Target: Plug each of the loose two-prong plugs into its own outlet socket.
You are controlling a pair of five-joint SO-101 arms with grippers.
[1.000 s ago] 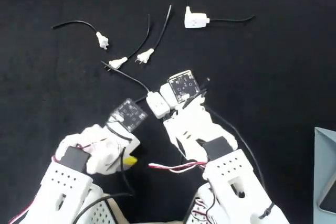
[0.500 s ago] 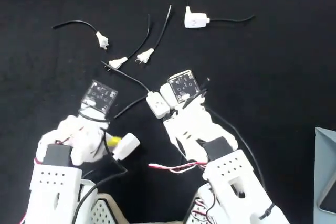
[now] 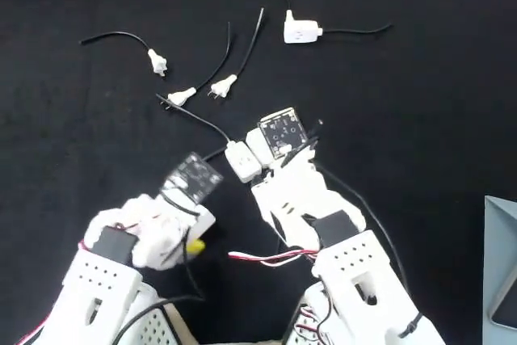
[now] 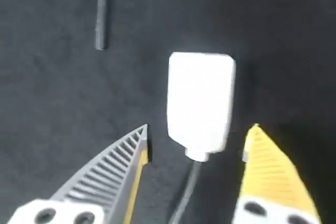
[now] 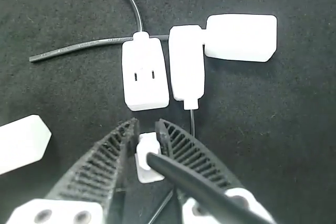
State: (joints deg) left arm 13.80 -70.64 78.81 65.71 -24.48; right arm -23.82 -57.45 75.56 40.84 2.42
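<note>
In the right wrist view my right gripper [image 5: 147, 128] is shut on a small white two-prong plug [image 5: 146, 157] with a black cord. Just ahead of it lies a white outlet socket [image 5: 145, 75] with two slots facing up, beside two more white blocks [image 5: 186, 61]. My left gripper [image 4: 199, 129] stands open around a white socket block [image 4: 200, 98] with a cord, its grey and yellow fingers [image 4: 265, 150] on either side. In the high view three loose plugs [image 3: 182, 96] lie at the back left, and another socket [image 3: 300, 31] at the back.
Black cords [image 3: 242, 46] trail across the black cloth behind the arms. A grey-blue box [image 3: 501, 264] sits at the right edge. The two arms stand close together at the front, the left one [image 3: 153, 236] beside the right one [image 3: 307, 208].
The left arm swung out to the left half a second ago and has come back right over the white socket block. The right arm has not moved.
</note>
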